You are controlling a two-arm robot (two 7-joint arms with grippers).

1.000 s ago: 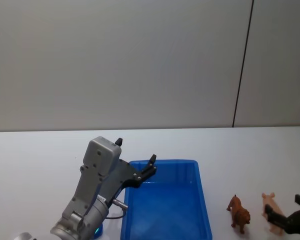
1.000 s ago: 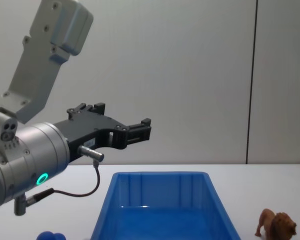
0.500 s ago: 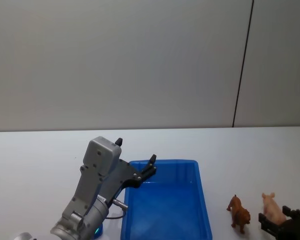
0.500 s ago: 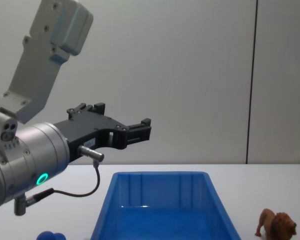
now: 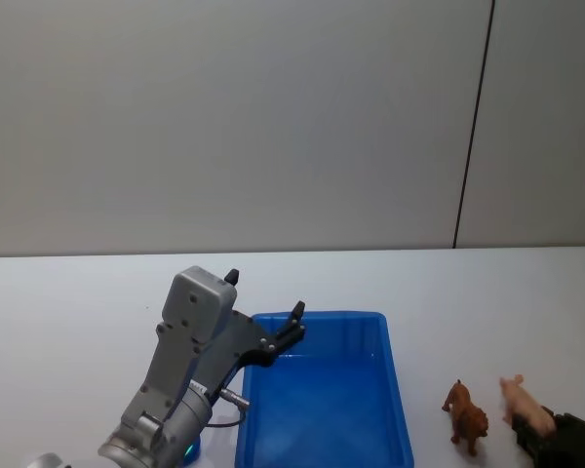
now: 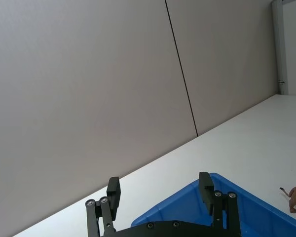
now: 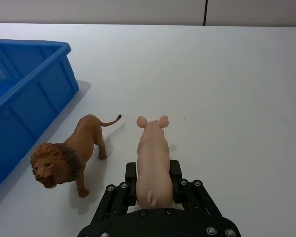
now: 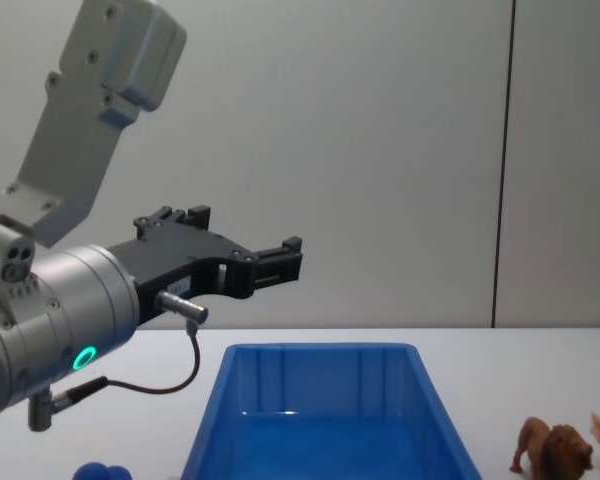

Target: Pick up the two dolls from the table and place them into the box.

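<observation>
A: Where is the pig?

B: The pink pig (image 7: 153, 158) is seen against the white table (image 7: 237, 74), well to the right of the blue bin (image 7: 34, 94). The right gripper (image 7: 153, 170) is clamped on its hindquarters, one finger against each flank, and its snout points away from the wrist.

A: Why grip it at the rump?

B: Probably to keep the fingers off the brown lion (image 7: 69, 153). The lion stands just beside the pig, between it and the bin, and touches neither.

A: Has the pig left the table yet?

B: That cannot be told from these views. Both dolls are outside the bin, so the task looks barely begun.

A: And the other arm?

B: The left gripper (image 6: 159, 183) hangs above the bin's left rim. Its fingers are spread and hold nothing, and it appears parked out of the way.
</observation>
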